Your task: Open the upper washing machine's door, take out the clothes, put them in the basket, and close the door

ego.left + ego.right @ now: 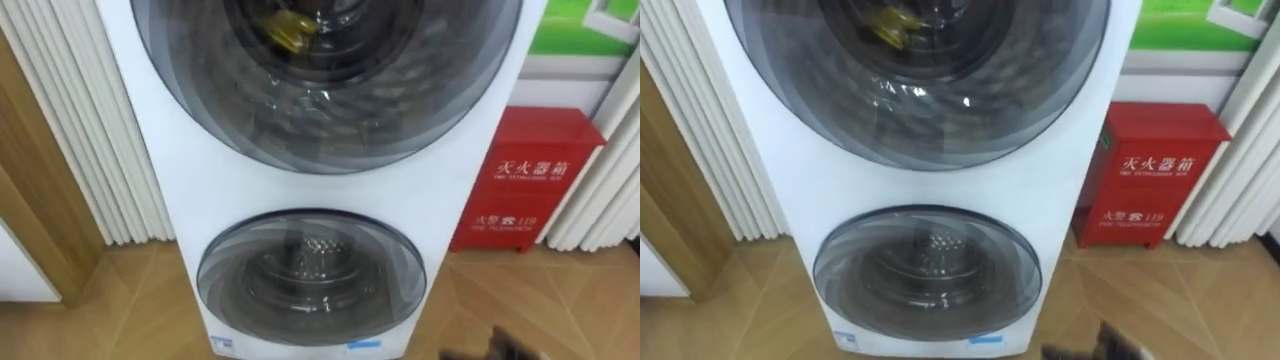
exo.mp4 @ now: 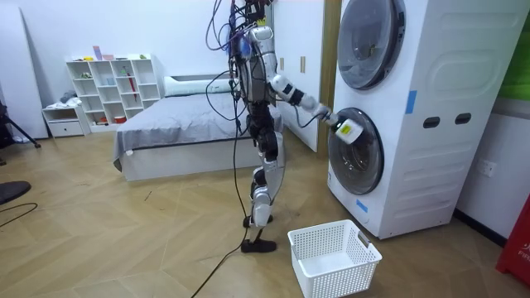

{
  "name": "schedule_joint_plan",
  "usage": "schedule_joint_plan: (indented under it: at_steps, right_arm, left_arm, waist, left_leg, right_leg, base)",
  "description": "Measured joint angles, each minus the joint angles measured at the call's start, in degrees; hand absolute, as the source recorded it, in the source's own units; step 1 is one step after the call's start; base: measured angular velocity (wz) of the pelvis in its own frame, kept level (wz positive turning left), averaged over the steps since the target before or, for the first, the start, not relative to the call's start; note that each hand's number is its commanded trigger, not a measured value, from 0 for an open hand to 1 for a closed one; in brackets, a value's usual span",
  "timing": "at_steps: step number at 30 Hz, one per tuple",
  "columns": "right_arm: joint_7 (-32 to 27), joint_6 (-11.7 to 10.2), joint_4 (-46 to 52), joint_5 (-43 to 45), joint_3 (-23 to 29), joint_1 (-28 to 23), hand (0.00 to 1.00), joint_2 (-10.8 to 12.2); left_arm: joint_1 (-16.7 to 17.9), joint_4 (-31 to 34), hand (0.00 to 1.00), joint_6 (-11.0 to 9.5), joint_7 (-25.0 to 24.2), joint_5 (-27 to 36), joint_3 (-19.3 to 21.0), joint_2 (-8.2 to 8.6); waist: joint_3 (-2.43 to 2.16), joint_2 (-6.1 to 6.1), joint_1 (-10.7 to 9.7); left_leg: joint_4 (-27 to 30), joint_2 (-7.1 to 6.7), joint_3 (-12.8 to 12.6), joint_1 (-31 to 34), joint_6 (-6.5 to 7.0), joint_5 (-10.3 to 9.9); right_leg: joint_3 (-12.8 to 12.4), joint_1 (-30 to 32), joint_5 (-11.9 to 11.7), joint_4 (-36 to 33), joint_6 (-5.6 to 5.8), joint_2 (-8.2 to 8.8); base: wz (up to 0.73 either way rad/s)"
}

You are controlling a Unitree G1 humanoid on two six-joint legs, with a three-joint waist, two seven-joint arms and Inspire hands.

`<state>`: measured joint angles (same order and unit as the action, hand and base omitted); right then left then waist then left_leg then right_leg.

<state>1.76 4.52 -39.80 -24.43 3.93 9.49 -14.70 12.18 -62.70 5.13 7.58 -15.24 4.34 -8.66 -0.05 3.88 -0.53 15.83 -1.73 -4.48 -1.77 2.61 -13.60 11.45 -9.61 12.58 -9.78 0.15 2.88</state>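
Observation:
A white stacked washing machine fills the eye views, with one round glass door above another. Behind the upper door lies something yellow in the drum. The lower door looks shut, and bare metal drum shows through it. In the room view I stand facing the machine with my right arm stretched out, my right hand in the air short of the lower door. A dark part of that hand shows at the bottom right of the eye views.
A white laundry basket stands on the wooden floor by my feet. A red fire cabinet stands right of the machine, and white slatted panels on its left. A bed and a white shelf are behind me.

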Motion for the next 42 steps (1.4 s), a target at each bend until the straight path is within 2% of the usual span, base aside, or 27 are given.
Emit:
schedule_joint_plan:
  at_steps: [3, 4, 6, 9, 10, 11, 13, 15, 17, 19, 25, 29, 31, 33, 37, 42]
  right_arm:
    - [-1.05, 0.26, 1.32, -0.73, -0.01, 5.51, 0.0, -2.03]
    - [-2.16, 0.87, 3.78, -0.83, -0.1, 7.2, 0.0, -2.74]
    - [-2.4, 0.91, 5.91, -1.7, -0.38, 10.65, 0.0, -3.9]
    - [-3.9, 0.86, 6.9, -3.53, -0.27, 15.31, 0.0, -5.55]
    - [-4.84, 1.88, 6.78, -4.8, -0.37, 15.73, 0.0, -5.59]
    - [-4.81, 1.98, 6.68, -5.16, -0.37, 15.73, 0.0, -5.77]
    - [-5.27, 3.27, 6.8, -7.04, -0.03, 16.71, 0.0, -6.85]
    - [-5.86, 3.78, 6.78, -9.18, -0.05, 18.24, 0.0, -8.25]
    - [-6.15, 3.8, 6.65, -9.33, -0.05, 20.51, 0.0, -9.58]
    - [-6.46, 4.23, 5.13, -9.01, -0.01, 22.34, 0.0, -11.64]
    - [-4.05, 4.37, 3.74, -8.87, -0.32, 25.57, 0.0, -15.0]
    - [-3.68, 5.95, 3.72, -7.23, -0.38, 27.97, 0.0, -16.05]
    - [-4.27, 7.19, 3.73, -5.97, -0.37, 28.51, 0.0, -16.2]
    - [-4.3, 8.08, 3.74, -4.36, -0.37, 28.93, 0.0, -16.48]
    - [-4.54, 9.18, 3.76, -3.76, -0.38, 30.11, 0.0, -17.03]
    - [-5.66, 9.37, 4.73, -2.82, -0.51, 30.68, 0.0, -17.12]
  left_arm:
    - [-0.51, 0.35, 0.0, 0.95, 0.0, -0.08, 0.03, -0.3]
    - [-0.5, 1.34, 0.0, 1.23, 0.0, -0.08, -0.01, -0.48]
    - [-0.36, 2.31, 0.0, 1.97, 0.0, -0.41, -0.02, -0.96]
    - [-0.68, 2.54, 0.0, 2.65, 0.0, -0.59, 0.02, -1.4]
    - [-0.02, 3.45, 0.0, 3.35, 0.0, -0.59, 0.04, -1.45]
    - [0.16, 3.57, 0.0, 3.63, 0.0, -0.59, 0.04, -1.44]
    - [1.31, 4.52, 0.0, 4.85, 0.0, -0.68, 0.05, -1.42]
    - [1.55, 4.53, 0.0, 5.46, 0.0, -0.68, 0.1, -1.5]
    - [1.7, 4.55, 0.0, 5.7, -0.02, -0.72, 0.63, -1.66]
    - [1.68, 4.59, 0.0, 5.85, -0.32, -0.72, 1.54, -1.7]
    - [1.75, 5.43, 0.0, 6.25, -0.57, -0.67, 2.2, -1.86]
    - [1.76, 5.55, 0.0, 6.57, -0.74, -2.09, 2.49, -2.11]
    - [2.02, 6.27, 0.0, 6.93, -0.9, -3.4, 2.59, -2.19]
    - [2.17, 6.74, 0.0, 6.99, -0.98, -3.42, 2.59, -2.19]
    - [2.21, 6.75, 0.0, 7.0, -0.98, -3.41, 2.6, -2.56]
    - [2.55, 6.73, 0.0, 7.0, -0.98, -3.35, 2.65, -3.06]
  waist:
    - [0.01, 0.25, 1.12]
    - [-0.22, 0.33, 1.55]
    - [-0.04, 0.44, 1.63]
    - [-0.23, 0.86, 2.43]
    - [-0.26, 1.21, 2.3]
    - [-0.2, 1.38, 2.28]
    - [0.01, 1.81, 2.13]
    - [-0.02, 1.75, 2.16]
    - [-0.02, 1.74, 2.33]
    - [-0.07, 1.76, 2.29]
    - [-0.11, 1.86, 2.43]
    - [-0.25, 2.79, 2.39]
    - [-0.67, 3.68, 2.38]
    - [-0.84, 3.93, 2.39]
    - [-0.83, 3.95, 2.39]
    - [-0.75, 4.08, 2.34]
  left_leg:
    - [-0.15, -0.04, -0.02, -0.38, 0.01, 0.0]
    - [-0.18, -0.01, 0.01, 0.05, 0.02, 0.01]
    - [-0.21, 0.0, 0.12, 0.29, 0.06, 0.05]
    - [-0.41, 0.01, 0.5, 0.15, 0.05, 0.09]
    - [-0.42, -0.01, 0.65, 0.15, 0.05, 0.13]
    - [-0.43, -0.02, 0.65, 0.17, 0.05, 0.13]
    - [-0.29, -0.04, 0.72, 0.63, 0.06, 0.13]
    - [-0.28, -0.06, 0.6, 0.58, 0.07, 0.14]
    - [-0.23, -0.04, 0.76, 0.62, 0.07, 0.14]
    - [0.26, -0.08, 1.53, 1.15, 0.07, 0.14]
    - [0.47, -0.03, 2.17, 1.69, -0.07, 0.26]
    - [-0.22, -0.1, 2.26, 2.29, -0.23, 0.81]
    - [-0.47, -0.06, 2.19, 2.2, -0.28, 1.01]
    - [-0.48, -0.05, 2.2, 2.03, -0.29, 1.02]
    - [-0.58, -0.1, 2.19, 1.95, -0.28, 1.02]
    - [-0.52, -0.08, 2.18, 2.08, -0.28, 1.02]
  right_leg:
    - [-0.1, 0.17, -0.03, 0.03, 0.04, 0.09]
    - [0.24, 0.39, -0.03, -0.08, 0.04, 0.1]
    - [0.7, 0.46, -0.03, 0.05, 0.04, 0.07]
    - [1.11, 0.3, -0.03, 0.04, 0.04, 0.04]
    - [1.22, 0.26, -0.04, 0.0, 0.06, 0.02]
    - [1.26, 0.26, -0.04, 0.03, 0.06, 0.04]
    - [1.36, 0.69, -0.07, 0.04, 0.1, 0.07]
    - [1.46, 0.52, -0.11, 0.0, 0.17, 0.09]
    - [1.91, 0.48, -0.11, 0.02, 0.17, 0.08]
    - [3.83, 0.52, -0.14, 0.02, 0.21, 0.13]
    - [4.29, 0.87, -0.13, 0.11, 0.21, 0.04]
    - [4.45, 1.74, -0.14, -0.01, 0.2, 0.05]
    - [4.48, 1.74, -0.15, 0.0, 0.19, 0.01]
    - [4.48, 1.57, -0.15, -0.01, 0.19, -0.01]
    - [4.48, 1.5, -0.15, -0.01, 0.19, 0.05]
    - [4.56, 1.55, -0.15, 0.01, 0.19, 0.05]
  base:
    - [-0.02]
    - [0.0]
    - [0.06]
    - [0.08]
    - [0.03]
    - [0.0]
    - [-0.04]
    - [0.02]
    - [0.07]
    - [0.17]
    - [0.05]
    - [0.0]
    - [0.02]
    - [0.0]
    - [0.0]
    - [0.0]
